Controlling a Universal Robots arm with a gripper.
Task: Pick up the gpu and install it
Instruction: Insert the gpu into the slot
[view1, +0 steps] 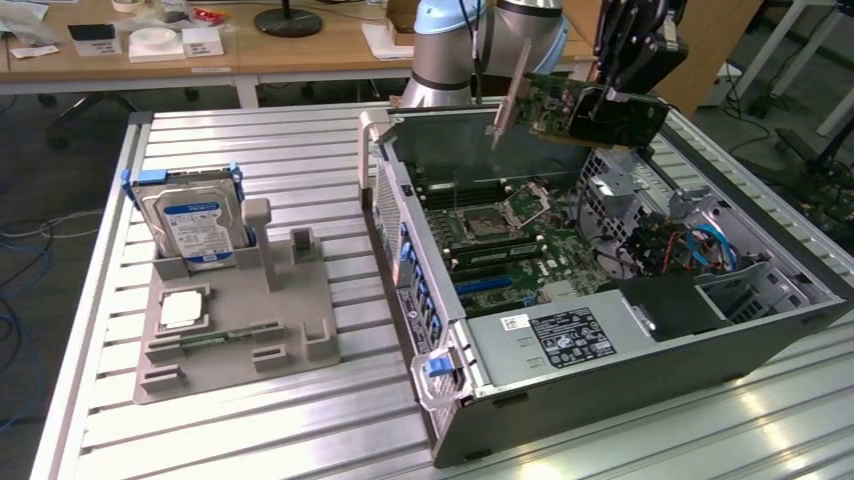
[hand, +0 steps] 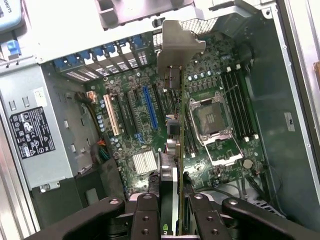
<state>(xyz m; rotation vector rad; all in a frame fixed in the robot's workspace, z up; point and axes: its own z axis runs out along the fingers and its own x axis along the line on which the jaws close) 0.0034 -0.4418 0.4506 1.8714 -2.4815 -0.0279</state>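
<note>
The gpu (view1: 558, 103), a green circuit card with a silver bracket (view1: 503, 112) at one end, hangs in the air over the far end of the open computer case (view1: 801, 325). My gripper (view1: 622, 100) is shut on it from above. In the wrist view the gpu (hand: 176, 150) shows edge-on between my black fingers (hand: 146, 212), its bracket (hand: 178, 44) pointing toward the case's rear wall. Beneath it lies the motherboard (hand: 145, 162), with a blue slot (hand: 149, 107) and a CPU socket (hand: 212, 120). The card is clear of the board.
A grey fixture (view1: 300, 330) at the exterior view's left holds a silver hard drive (view1: 198, 225) in a blue frame and a slim memory stick (view1: 230, 335). The power supply (view1: 567, 335) fills the case's near end. Wooden desks (view1: 280, 50) stand behind the slatted metal table (view1: 267, 440).
</note>
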